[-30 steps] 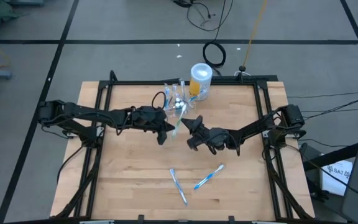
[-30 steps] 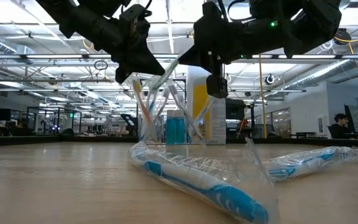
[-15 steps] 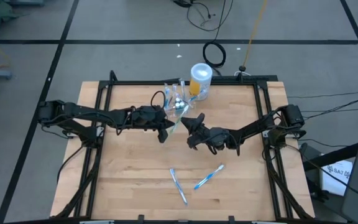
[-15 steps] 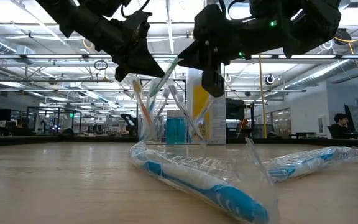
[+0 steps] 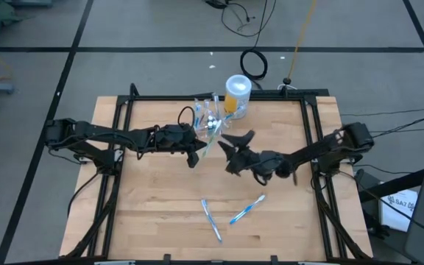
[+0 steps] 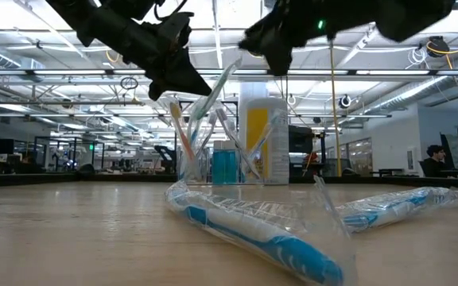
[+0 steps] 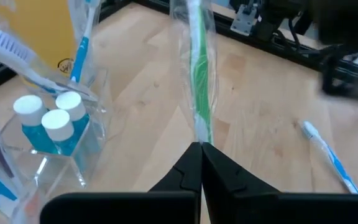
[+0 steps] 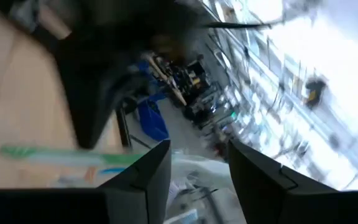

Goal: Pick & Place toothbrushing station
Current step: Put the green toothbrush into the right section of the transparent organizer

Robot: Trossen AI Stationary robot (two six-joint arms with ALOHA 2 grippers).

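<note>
The toothbrushing station, a clear plastic cup point(image 5: 209, 118) point(image 7: 48, 127), stands at the table's far middle. It holds several toothbrushes and three small blue bottles with white caps. My left gripper point(image 5: 199, 152) point(image 7: 201, 149) is shut on a green toothbrush in a clear wrapper point(image 7: 197, 81) point(image 6: 219, 86), just on the near side of the cup. My right gripper point(image 5: 235, 140) point(image 8: 197, 168) hangs open, right of that toothbrush and apart from it. Two wrapped blue toothbrushes point(image 5: 212, 219) point(image 5: 247, 209) lie flat on the near part of the table. My left gripper pinches the wrapped green toothbrush near one end point(image 7: 202, 138) between its two fingers, wrapper and handle together. The fingers come from the table's left and the brush runs on past them. It is lifted clear of the table and tilted, its free end point(image 6: 235, 65) higher.
A taller yellow container with a white-blue lid point(image 5: 236, 94) stands just right of the cup, at the far edge. A black frame point(image 5: 309, 125) runs round the wooden table top. Bare wood lies to the near left and near right.
My right gripper has opened and let go of the green toothbrush, then risen. The toothbrush stays in my left gripper, tilted as before.
</note>
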